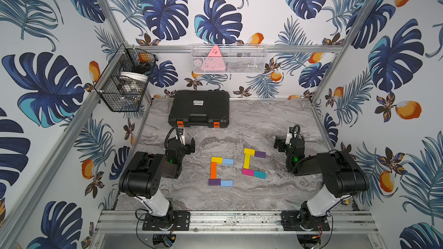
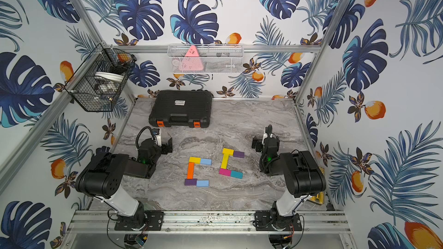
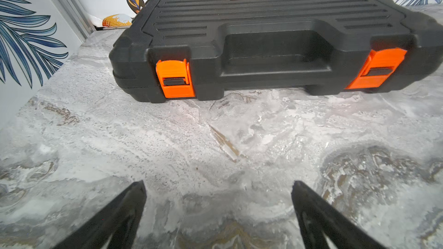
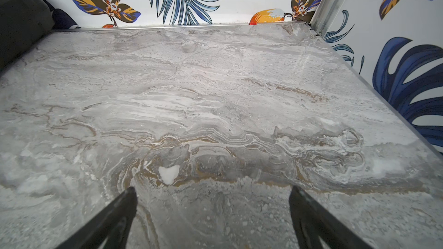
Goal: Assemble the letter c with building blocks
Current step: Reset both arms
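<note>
The building blocks lie flat mid-table in two C-shaped groups in both top views. The left group has a yellow block [image 1: 216, 159], a light blue block [image 1: 228, 161], a long orange block [image 1: 213, 170], a purple block [image 1: 214, 182] and another light blue block [image 1: 226, 183]. The right group has a long yellow block [image 1: 247, 162], a purple block [image 1: 260, 154], a magenta block [image 1: 248, 171] and a teal block [image 1: 260, 175]. My left gripper [image 1: 189, 146] [image 3: 219, 184] hovers open and empty, left of them. My right gripper [image 1: 279, 145] [image 4: 213, 190] is open and empty, to their right. Neither wrist view shows a block.
A closed black case [image 1: 199, 108] [image 3: 263, 32] with orange latches lies at the back left of the marble table [image 1: 263, 120], just ahead of my left gripper. A black wire basket [image 1: 124, 80] and a white mesh basket [image 1: 229, 58] hang on the walls.
</note>
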Controlling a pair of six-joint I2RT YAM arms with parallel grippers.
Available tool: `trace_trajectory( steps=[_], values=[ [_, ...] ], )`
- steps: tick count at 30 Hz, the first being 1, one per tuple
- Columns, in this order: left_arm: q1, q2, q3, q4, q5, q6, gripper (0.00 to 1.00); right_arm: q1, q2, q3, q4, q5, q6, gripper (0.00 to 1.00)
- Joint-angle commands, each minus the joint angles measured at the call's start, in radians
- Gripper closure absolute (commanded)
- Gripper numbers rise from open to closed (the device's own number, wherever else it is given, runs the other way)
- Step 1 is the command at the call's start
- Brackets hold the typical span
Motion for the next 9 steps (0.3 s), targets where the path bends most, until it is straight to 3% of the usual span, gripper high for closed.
trace_trajectory(
  steps=[1,9],
  values=[
    [0.000,0.004,0.016,0.003,0.007,0.013,0.01,0.000,-0.002,0.004,-0.004,-0.001,0.010,0.00],
    [0.001,-0.002,0.004,0.023,0.012,0.011,0.01,-0.001,0.000,0.004,-0.002,0.000,0.010,0.00]
  ],
)
